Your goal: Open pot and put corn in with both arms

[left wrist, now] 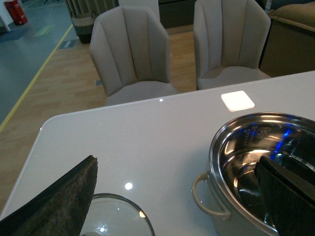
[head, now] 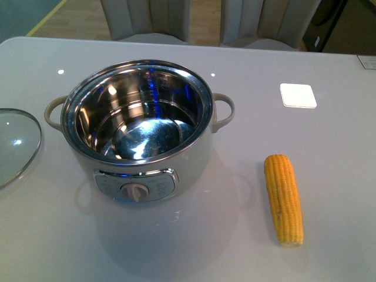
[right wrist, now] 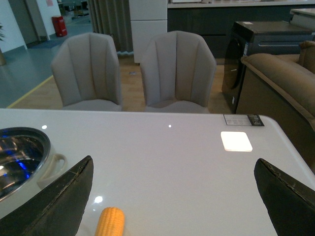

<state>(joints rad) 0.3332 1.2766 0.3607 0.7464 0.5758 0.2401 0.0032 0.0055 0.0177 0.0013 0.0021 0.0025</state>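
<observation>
Nearest to us in the front view, the corn (head: 284, 198) lies flat on the pale table (head: 329, 147) at the lower right of the frame. Its length runs roughly away from us, and it sits well apart from the pot (head: 197, 155). The pot stands upright at the centre of the frame, slightly left, with its control panel and dial (head: 136, 192) facing us. It is uncovered, its steel bowl bare and full of blue and white reflections, and a loop handle sticks out on each side. At the left edge of the frame the glass lid (head: 14, 144) lies flat on the table near the pot's left handle, partly cut off by the frame. Farther back, at the upper right, a small white square (head: 298, 95) rests on the tabletop. Beyond the table's far edge, along the top of the frame, we see the lower parts of two pale chairs (head: 147, 20).

In the left wrist view, the left gripper (left wrist: 176, 164) has its two dark fingers (left wrist: 54, 206) spread wide with nothing between them. One finger shows beside the lid and the other in front of the pot's bowl.

In the right wrist view, the right gripper (right wrist: 173, 162) is likewise spread wide and holds nothing. The tip of the corn shows between its fingers, on the table below, and the pot's rim and one handle sit off to one side.
</observation>
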